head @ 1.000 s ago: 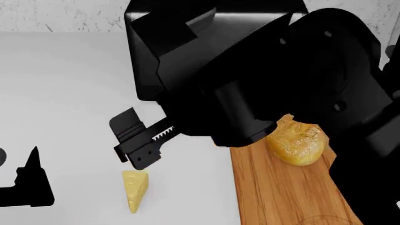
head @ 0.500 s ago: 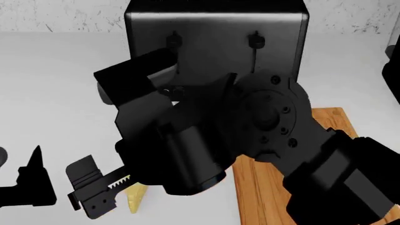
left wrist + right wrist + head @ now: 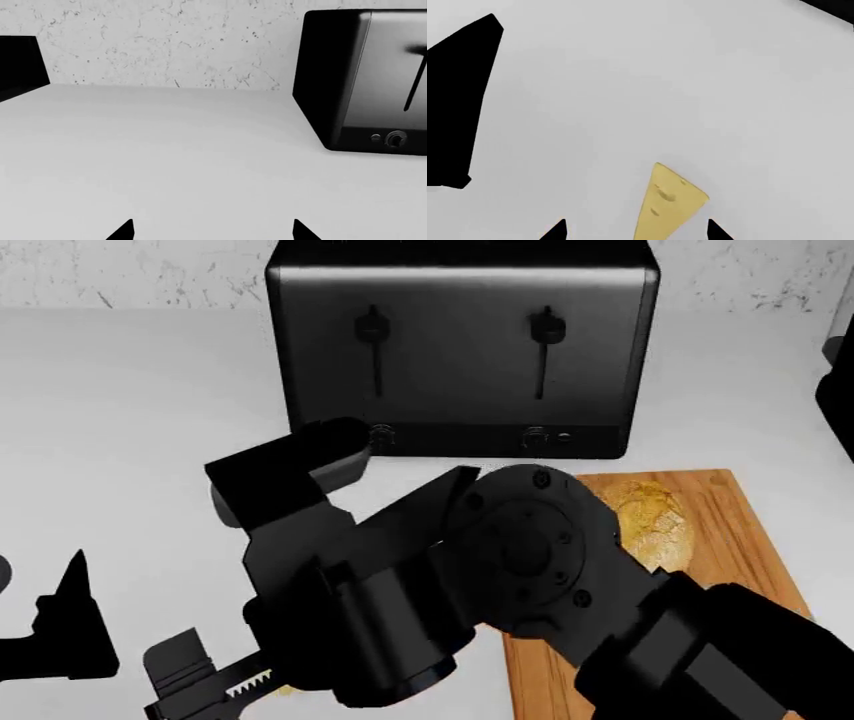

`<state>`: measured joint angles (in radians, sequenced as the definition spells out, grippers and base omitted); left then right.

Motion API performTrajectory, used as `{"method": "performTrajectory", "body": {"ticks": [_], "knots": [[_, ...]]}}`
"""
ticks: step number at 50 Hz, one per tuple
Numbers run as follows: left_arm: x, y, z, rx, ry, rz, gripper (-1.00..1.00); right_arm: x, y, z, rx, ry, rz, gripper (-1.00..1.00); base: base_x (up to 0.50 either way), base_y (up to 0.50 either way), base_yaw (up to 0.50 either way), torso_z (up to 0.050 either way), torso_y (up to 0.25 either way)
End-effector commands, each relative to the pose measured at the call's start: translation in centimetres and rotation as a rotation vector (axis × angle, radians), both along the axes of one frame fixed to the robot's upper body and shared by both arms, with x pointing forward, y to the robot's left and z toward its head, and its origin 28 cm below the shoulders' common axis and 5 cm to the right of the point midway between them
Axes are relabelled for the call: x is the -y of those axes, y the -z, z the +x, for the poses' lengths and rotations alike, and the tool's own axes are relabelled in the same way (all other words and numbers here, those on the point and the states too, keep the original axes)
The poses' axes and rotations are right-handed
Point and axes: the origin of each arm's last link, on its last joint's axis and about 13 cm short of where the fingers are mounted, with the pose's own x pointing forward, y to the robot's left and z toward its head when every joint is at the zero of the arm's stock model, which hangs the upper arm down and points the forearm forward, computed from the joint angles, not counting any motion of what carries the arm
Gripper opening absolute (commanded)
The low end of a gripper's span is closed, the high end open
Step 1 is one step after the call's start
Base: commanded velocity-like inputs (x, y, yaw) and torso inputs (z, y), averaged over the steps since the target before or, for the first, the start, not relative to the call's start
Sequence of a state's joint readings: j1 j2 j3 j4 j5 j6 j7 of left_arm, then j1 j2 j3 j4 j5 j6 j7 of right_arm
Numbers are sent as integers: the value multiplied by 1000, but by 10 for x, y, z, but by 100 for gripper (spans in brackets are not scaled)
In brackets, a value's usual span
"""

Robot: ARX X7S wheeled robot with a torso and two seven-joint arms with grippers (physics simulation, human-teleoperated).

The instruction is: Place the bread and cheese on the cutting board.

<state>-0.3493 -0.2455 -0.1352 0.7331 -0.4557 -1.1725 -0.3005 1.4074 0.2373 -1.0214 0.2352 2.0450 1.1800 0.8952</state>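
The bread [image 3: 649,521] lies on the far end of the cutting board [image 3: 747,558], in front of the toaster. The cheese [image 3: 667,202] lies on the white counter to the left of the board. In the head view it is almost hidden under my right arm. My right gripper [image 3: 635,231] is open, with its two fingertips on either side of the wedge's thin end and apart from it. It also shows in the head view [image 3: 207,682], low at the front left. My left gripper [image 3: 213,231] is open and empty over bare counter, at the head view's left edge [image 3: 60,625].
A black two-slot toaster [image 3: 461,350] stands at the back of the counter, also in the left wrist view [image 3: 367,80]. A speckled white wall runs behind it. My bulky right arm [image 3: 507,570] crosses the middle of the head view and covers a slanting band of the board from its far left to its near right.
My right arm has swung down and to the front left, lowering its open gripper over the cheese. The bread and toaster have come back into view. The left arm has not moved.
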Motion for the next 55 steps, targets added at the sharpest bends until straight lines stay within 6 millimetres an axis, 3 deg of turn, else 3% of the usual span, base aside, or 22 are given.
{"method": "performTrajectory", "body": {"ticks": [1,23,26,27,37,46,55], "knots": [[2,-3,-6,24,21,-14,100,-5,12,7,-21,24,25,100,0,0,0,0,0],[3,-4,-6,25,25,-13,100,-3,37,11,-69,45,8,100,0,0,0,0,0],[2,-4,-5,25,22,-15,100,-4,33,11,-48,48,10,100,0,2,2,-5,0],[2,-3,-5,24,23,-13,100,-4,33,11,-42,47,9,-100,13,0,0,0,0],[5,0,-3,14,33,-15,100,2,19,1,11,64,29,-100,0,0,1,0,0],[7,-1,-4,13,42,-8,100,25,-3,-12,103,111,39,-100,0,0,0,0,0],[8,-1,-4,11,42,-5,100,47,-5,-29,113,155,40,-100,0,0,0,0,0]]}}
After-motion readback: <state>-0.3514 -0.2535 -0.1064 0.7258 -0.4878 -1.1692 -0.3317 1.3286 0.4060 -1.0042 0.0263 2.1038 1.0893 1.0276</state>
